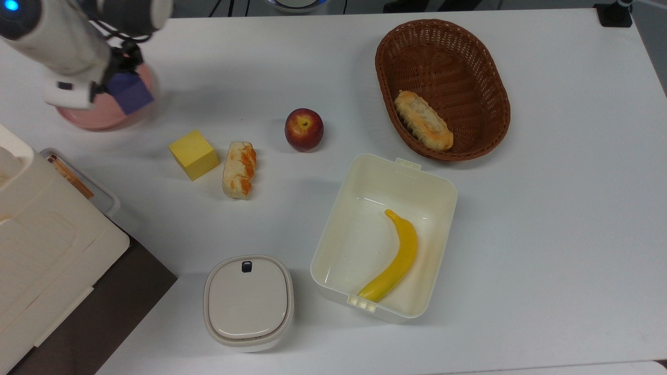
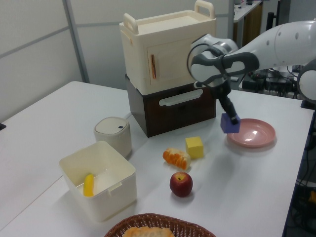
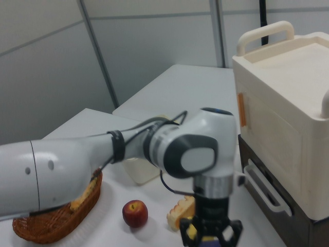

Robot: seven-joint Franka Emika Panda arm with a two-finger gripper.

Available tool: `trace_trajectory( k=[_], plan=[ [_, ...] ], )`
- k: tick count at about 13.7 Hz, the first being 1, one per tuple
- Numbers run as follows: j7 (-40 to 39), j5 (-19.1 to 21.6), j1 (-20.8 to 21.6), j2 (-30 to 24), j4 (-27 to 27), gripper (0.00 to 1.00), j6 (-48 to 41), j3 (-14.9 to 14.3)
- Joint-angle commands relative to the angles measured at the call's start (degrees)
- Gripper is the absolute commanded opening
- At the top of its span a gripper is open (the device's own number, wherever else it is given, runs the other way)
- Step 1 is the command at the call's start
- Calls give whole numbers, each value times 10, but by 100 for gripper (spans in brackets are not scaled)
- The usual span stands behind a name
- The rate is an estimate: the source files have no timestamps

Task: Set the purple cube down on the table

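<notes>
The purple cube (image 1: pixel 130 92) hangs in the air over the right rim of the round pink plate (image 1: pixel 99 119) in the top view, clamped between the fingers of my gripper (image 1: pixel 124 78). In the left view the purple cube (image 2: pixel 230 123) sits just left of the pink plate (image 2: pixel 256 133), clear of the white table (image 2: pixel 237 187), with the gripper (image 2: pixel 230 117) shut on its top. The right view shows the gripper (image 3: pixel 212 234) pointing straight down at the bottom edge. The white table (image 1: pixel 547 208) is bare between plate and yellow cube.
A yellow cube (image 1: pixel 193 154), a bread piece (image 1: pixel 239 169) and an apple (image 1: pixel 304 129) lie mid-table. Further off stand a wicker basket (image 1: pixel 383 94) with bread, a cream box (image 1: pixel 443 187) holding a banana, and a lidded container (image 1: pixel 248 302). A cream cabinet (image 1: pixel 41 250) occupies the top view's left.
</notes>
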Motion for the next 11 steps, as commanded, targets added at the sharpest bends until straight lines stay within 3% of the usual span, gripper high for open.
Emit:
trace_trajectory(
  k=[1,3,4,11],
  plan=[
    [69,10,67,-14,-8,56,-36,-6],
    [88,10,91,-20,-7,93,-46,-6],
    [99,10,103,-27,-7,100,-46,-6],
    [106,14,154,-65,30,100,-92,-6]
  ],
)
